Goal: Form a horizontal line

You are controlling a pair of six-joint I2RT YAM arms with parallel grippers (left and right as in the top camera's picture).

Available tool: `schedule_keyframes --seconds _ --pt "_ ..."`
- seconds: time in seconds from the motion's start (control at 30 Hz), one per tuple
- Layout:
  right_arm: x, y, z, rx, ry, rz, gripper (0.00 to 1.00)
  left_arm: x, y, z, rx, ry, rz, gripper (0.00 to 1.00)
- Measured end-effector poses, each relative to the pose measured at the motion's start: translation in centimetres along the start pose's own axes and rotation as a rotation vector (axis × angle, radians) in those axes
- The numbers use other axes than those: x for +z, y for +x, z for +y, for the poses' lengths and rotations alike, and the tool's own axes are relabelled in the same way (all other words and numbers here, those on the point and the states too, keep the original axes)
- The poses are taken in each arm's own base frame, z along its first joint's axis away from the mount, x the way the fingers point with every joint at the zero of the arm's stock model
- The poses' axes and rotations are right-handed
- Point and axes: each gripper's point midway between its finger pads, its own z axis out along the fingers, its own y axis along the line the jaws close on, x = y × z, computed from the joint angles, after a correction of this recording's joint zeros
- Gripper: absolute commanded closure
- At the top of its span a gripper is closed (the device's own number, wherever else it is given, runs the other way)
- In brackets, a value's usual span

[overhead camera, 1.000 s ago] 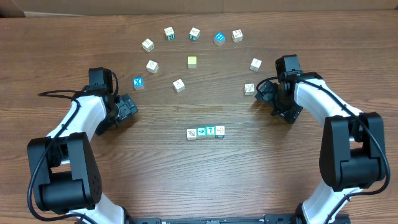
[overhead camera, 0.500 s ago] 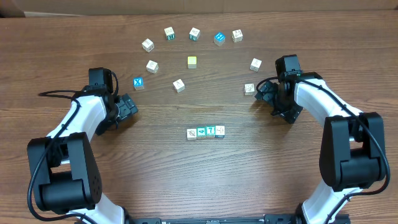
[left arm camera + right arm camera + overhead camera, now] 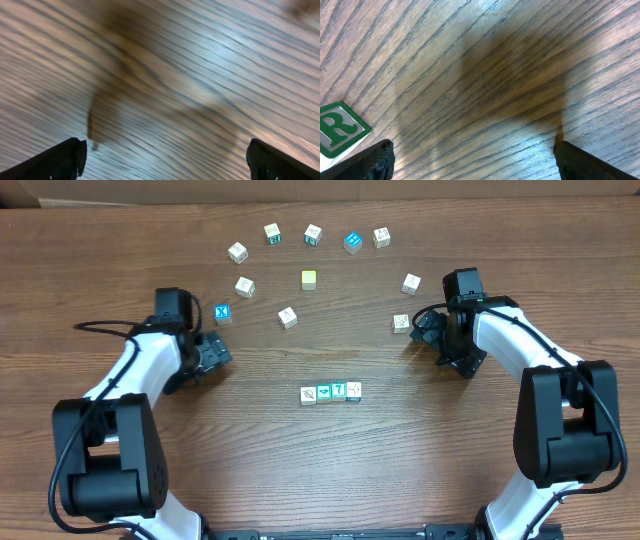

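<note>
From overhead, the counter point(image 3: 300, 470) showed bare wood toward 6 o'clock, with open room between the two arms. Its far edge ran along 12 o'clock, just beyond an arc of loose cubes point(image 3: 312, 234).

The horizontal line point(image 3: 331, 392) sat near the middle of the counter. Its four cubes touched side by side, and its long axis ran from 9 to 3 o'clock. The end cubes had white faces and the two between had teal faces, one marked 7.

The left tool point(image 3: 213, 355) lay at about 10 o'clock of the row, well apart from it, spread wide and gripping nothing. A blue cube marked X point(image 3: 223, 313) stood near it at 12 o'clock.

The right tool point(image 3: 428, 330) lay at about 2 o'clock of the row, also well apart, wide and empty. A white cube point(image 3: 401, 323) stood just beside it at 9 o'clock.

The left wrist view was blurred. Its dark fingers point(image 3: 55, 161) sat in the bottom corners, with only wood grain between them.

In the right wrist view the fingers point(image 3: 592, 162) also stood far apart over bare wood. A cube lettered R point(image 3: 337, 131) lay at the 9 o'clock edge, close to one fingertip. Whether they touched could not be told.
</note>
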Motion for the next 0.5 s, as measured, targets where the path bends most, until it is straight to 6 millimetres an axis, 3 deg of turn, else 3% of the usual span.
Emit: schedule_keyframes --seconds 0.17,0.5 --pt "0.0 0.0 0.0 0.000 -0.001 0.000 0.00 -1.1 0.7 -2.4 0.065 0.032 -0.023 0.00" --pt "0.0 0.0 0.0 0.000 0.000 0.000 0.00 -5.7 1.0 -6.2 0.151 0.128 -0.128 0.00"
